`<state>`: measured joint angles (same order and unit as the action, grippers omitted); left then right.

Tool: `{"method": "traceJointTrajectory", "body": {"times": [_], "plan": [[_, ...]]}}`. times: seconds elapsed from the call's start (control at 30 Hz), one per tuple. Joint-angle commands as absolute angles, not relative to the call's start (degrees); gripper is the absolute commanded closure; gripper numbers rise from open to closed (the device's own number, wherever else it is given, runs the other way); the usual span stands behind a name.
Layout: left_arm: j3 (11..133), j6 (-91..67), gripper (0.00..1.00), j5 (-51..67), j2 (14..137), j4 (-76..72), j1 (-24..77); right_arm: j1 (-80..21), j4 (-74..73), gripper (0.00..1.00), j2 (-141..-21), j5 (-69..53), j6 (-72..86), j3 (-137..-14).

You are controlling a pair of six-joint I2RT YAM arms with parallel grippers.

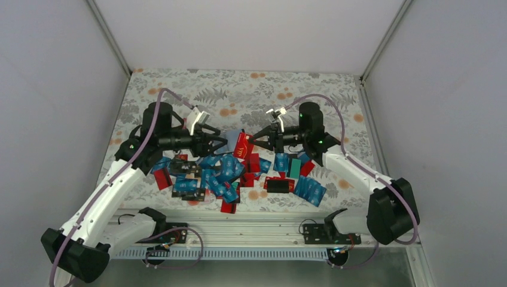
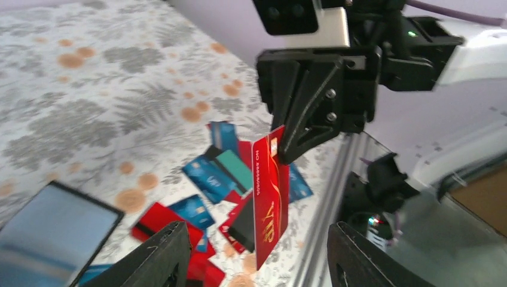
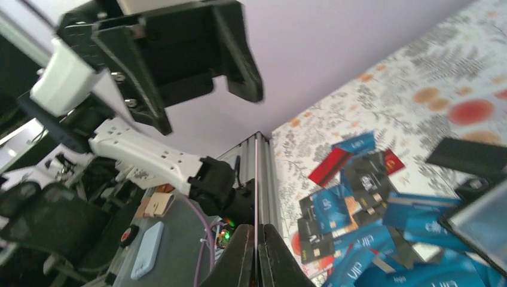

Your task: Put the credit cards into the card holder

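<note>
Several credit cards (image 1: 224, 173), mostly blue with some red, black and teal, lie in a loose pile in the middle of the table. My right gripper (image 1: 258, 140) is shut on a red card (image 1: 242, 145) and holds it upright above the pile. This card shows between my left fingers in the left wrist view (image 2: 270, 197) and edge-on in the right wrist view (image 3: 256, 179). My left gripper (image 1: 220, 142) is open and empty, facing the red card. The card holder (image 1: 232, 137), black with a grey-blue inner side, lies open just right of my left jaws (image 2: 54, 233).
The floral tablecloth (image 1: 251, 89) covers the table between white walls. The metal rail (image 1: 263, 227) with both arm bases runs along the near edge. A black card (image 1: 280, 185) and several blue cards (image 1: 311, 190) lie at the pile's right side.
</note>
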<state>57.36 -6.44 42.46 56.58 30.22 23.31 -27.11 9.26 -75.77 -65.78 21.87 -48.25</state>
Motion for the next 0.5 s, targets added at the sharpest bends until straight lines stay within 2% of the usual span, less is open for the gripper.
{"method": "traceJointTrajectory", "body": {"times": [0.0, 0.47], "plan": [[55.5, -5.3, 0.44, 55.4, 55.6, 25.3, 23.1, -29.2, 11.4, 0.96, -73.0, -71.0, 17.5, -51.5], [53.0, -7.5, 0.68, 62.7, 56.4, 19.2, 23.4, -31.5, 10.9, 0.96, -72.7, -69.9, 17.1, -56.3]]}}
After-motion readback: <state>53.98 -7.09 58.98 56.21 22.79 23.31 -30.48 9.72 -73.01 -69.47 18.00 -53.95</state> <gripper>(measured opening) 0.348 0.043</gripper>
